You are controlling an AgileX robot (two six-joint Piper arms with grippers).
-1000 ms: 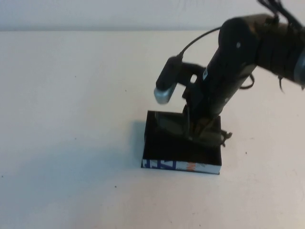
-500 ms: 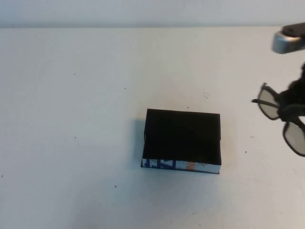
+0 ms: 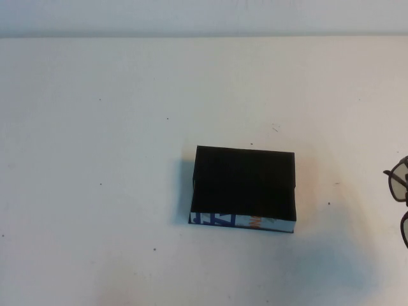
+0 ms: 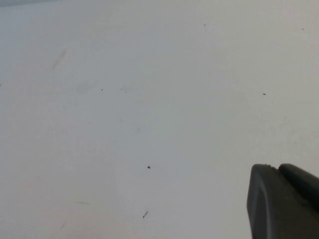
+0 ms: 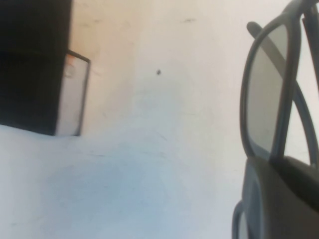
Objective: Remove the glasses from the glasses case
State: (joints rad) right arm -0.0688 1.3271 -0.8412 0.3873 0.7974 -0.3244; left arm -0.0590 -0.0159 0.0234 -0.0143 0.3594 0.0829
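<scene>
Your glasses are out of the glasses case, at the far right edge of the high view, well apart from it. Case sits mid-counter, white strip toward you. R gripper pinches the glasses' frame. L gripper sits over bare counter; its fingers are closed.

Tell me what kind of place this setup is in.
Likely a bare test bench: a plain white table against a pale wall, holding only the glasses case and the glasses at its right edge. The right gripper is holding the glasses; the left gripper is over bare table.
</scene>
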